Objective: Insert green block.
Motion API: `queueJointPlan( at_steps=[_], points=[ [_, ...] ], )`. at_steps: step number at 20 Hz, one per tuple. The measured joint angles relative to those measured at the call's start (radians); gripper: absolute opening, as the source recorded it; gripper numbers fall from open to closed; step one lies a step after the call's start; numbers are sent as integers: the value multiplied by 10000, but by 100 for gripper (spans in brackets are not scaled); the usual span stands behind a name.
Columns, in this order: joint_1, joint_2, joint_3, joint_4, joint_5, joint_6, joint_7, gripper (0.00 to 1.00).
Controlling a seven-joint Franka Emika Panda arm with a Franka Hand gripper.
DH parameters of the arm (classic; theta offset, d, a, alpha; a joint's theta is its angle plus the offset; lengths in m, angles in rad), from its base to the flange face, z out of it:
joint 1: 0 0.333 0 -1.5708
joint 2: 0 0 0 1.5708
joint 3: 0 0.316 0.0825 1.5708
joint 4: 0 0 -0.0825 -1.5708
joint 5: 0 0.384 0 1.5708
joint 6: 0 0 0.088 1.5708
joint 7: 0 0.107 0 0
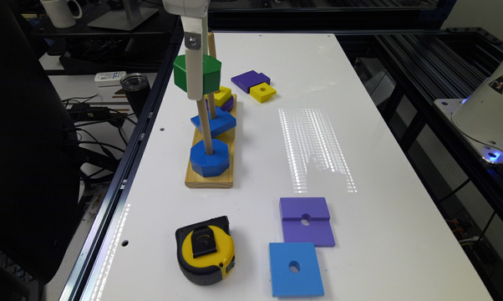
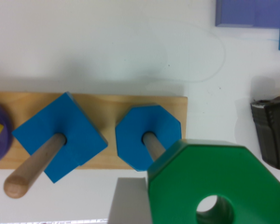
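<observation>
White surface [image 1: 360,167] carries a wooden peg base [image 1: 209,177]. Tool [image 1: 195,79] is clamped on the green block [image 1: 209,73], held up in the air above the blue octagon [image 1: 209,156], at peg-top height.

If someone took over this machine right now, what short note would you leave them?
Pincer: shut on the green block, holding it in the air.
Block: hovering above the wooden base, near the peg that carries the blue octagon; the wrist view shows its hole off to one side of that peg.
Done: block picked up.
Left: line up the hole with the peg, lower, release.
</observation>
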Motion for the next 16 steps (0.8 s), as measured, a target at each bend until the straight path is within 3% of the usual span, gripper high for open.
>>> queueJointPlan(
  at_steps=[16],
  points=[
    [7,199,1,26,-18,122,0,0]
  ],
)
